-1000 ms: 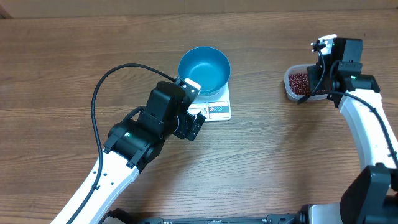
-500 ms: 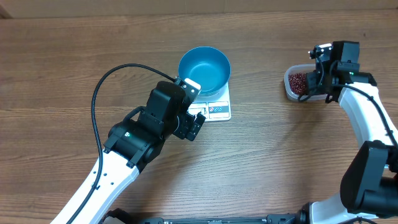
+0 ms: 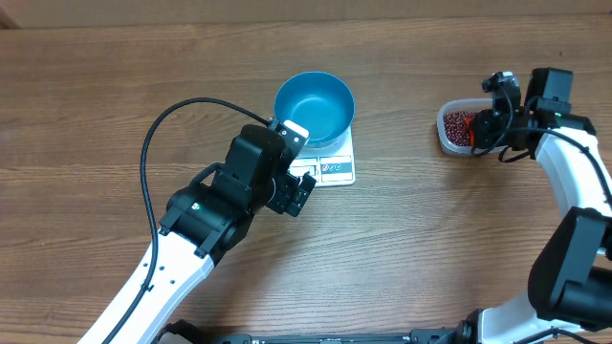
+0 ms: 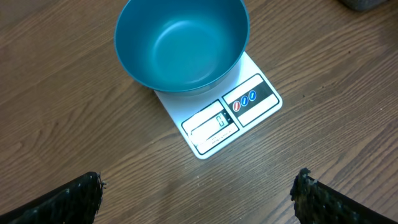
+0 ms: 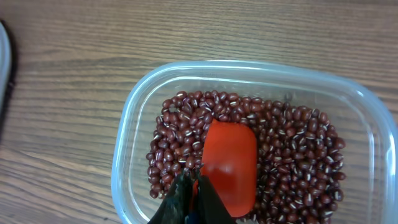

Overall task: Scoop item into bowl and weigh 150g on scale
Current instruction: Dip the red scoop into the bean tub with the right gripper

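Left tool (image 4: 196,190): jaws wide, beside flat white rectangular scale (image 4: 249,99).
Right tool (image 5: 194,190): clamped on red plastic scoop (image 5: 230,162).
Dark red-maroon beans (image 5: 177,127): in clear plastic tub (image 5: 123,146), under scoop.
Bright blue round bowl (image 4: 180,43): on scale.

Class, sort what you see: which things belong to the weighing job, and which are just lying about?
Belong: beans, red scoop, clear tub, blue bowl, white scale.
Lying about: nothing but the wooden table.
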